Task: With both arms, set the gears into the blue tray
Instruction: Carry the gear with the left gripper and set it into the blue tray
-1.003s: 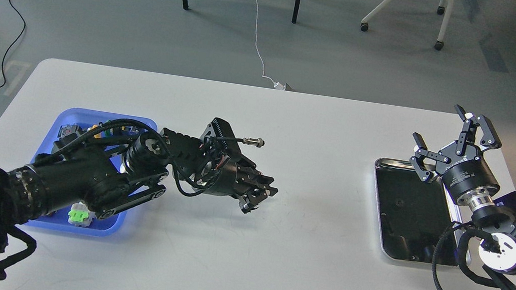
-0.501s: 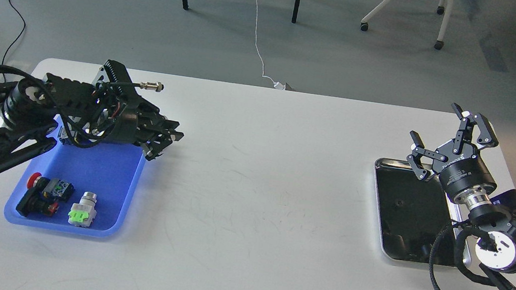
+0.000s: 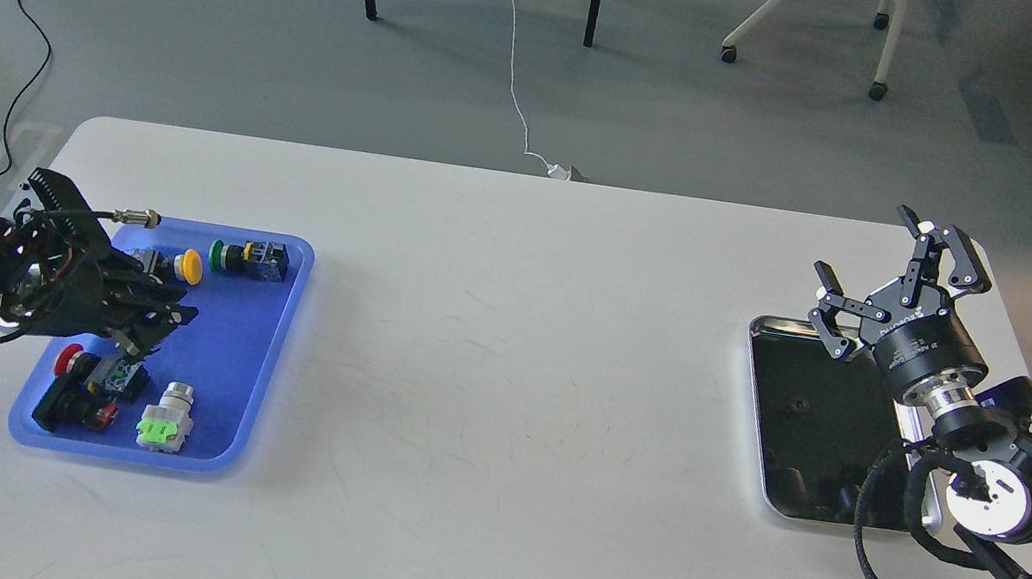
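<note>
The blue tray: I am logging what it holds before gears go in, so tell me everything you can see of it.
The blue tray is a rectangular, bright blue, plastic-looking tray with rounded corners and a low rim, lying flat on the white table near its left end. Inside are coloured push-button switches: a yellow-capped one, a green-capped one, a red-capped one, and a grey one with a light green part. No gears show in it. The left end effector hovers over its left half, hiding part of it.

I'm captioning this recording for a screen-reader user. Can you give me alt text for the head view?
On a white table, the left gripper hangs over a blue tray holding coloured push-button switches. The right gripper, jaws open, hovers at the far edge of a black-bottomed metal tray on the right.
</note>
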{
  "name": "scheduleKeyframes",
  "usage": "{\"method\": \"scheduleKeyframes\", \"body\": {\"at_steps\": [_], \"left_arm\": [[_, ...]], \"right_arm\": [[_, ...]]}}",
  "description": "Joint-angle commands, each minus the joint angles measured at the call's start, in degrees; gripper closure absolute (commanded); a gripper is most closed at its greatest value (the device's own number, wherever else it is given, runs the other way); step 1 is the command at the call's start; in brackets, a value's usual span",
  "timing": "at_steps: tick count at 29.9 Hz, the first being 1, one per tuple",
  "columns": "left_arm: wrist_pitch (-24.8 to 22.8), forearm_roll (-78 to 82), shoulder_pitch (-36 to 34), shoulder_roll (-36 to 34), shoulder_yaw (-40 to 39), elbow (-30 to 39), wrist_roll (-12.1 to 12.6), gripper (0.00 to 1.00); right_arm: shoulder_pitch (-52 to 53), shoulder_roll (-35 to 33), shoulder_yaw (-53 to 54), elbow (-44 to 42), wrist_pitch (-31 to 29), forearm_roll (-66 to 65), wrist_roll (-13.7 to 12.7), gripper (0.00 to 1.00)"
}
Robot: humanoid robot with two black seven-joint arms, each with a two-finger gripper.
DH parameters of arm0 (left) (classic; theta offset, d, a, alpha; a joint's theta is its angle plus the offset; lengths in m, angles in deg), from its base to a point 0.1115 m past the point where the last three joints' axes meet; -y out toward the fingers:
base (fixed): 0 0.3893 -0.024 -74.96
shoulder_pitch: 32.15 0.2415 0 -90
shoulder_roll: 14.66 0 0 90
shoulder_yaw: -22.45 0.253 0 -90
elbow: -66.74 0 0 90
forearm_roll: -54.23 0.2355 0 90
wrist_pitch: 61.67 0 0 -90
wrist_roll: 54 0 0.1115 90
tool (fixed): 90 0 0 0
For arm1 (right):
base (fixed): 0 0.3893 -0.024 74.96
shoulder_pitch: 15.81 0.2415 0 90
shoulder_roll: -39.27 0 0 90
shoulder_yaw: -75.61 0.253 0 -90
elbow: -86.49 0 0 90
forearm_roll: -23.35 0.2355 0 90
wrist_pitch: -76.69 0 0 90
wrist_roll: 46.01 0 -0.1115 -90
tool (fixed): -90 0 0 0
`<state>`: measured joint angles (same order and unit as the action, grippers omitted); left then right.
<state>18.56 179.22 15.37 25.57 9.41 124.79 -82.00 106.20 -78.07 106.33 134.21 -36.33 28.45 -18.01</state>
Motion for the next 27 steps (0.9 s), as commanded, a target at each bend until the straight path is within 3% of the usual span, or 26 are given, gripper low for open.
{"method": "scheduleKeyframes", "body": {"at_steps": [1, 6, 9, 13, 22, 27], "left_arm": [[0.01, 0.01, 0.64, 0.11, 0.03, -1.27, 0.0, 0.85], [0.1, 0.01, 1.0, 0.11, 0.03, -2.94, 0.0, 0.81], [0.1, 0.01, 1.43, 0.11, 0.03, -3.47, 0.0, 0.73], [1.58, 0.01, 1.79, 0.02, -0.05, -3.47, 0.0, 0.19], [2.47, -4.66, 0.12, -0.68, -3.04, -1.54, 0.0, 0.14], [1.86, -17.64, -4.1, -0.59, -5.24, 2.94, 0.0, 0.08]], "right_arm": [[-0.02, 0.0, -0.05, 0.0, -0.01, 0.0, 0.0, 0.03], [-0.19, 0.0, -0.05, 0.09, -0.01, 0.0, 0.0, 0.03], [-0.2, 0.0, -0.05, 0.18, -0.01, 0.0, 0.0, 0.03], [-0.2, 0.0, -0.05, 0.18, -0.01, 0.0, 0.0, 0.03], [-0.2, 0.0, -0.14, 0.35, -0.01, 0.0, 0.0, 0.03], [-0.28, -0.09, -0.4, 0.35, -0.01, 0.0, 0.0, 0.03]]}}
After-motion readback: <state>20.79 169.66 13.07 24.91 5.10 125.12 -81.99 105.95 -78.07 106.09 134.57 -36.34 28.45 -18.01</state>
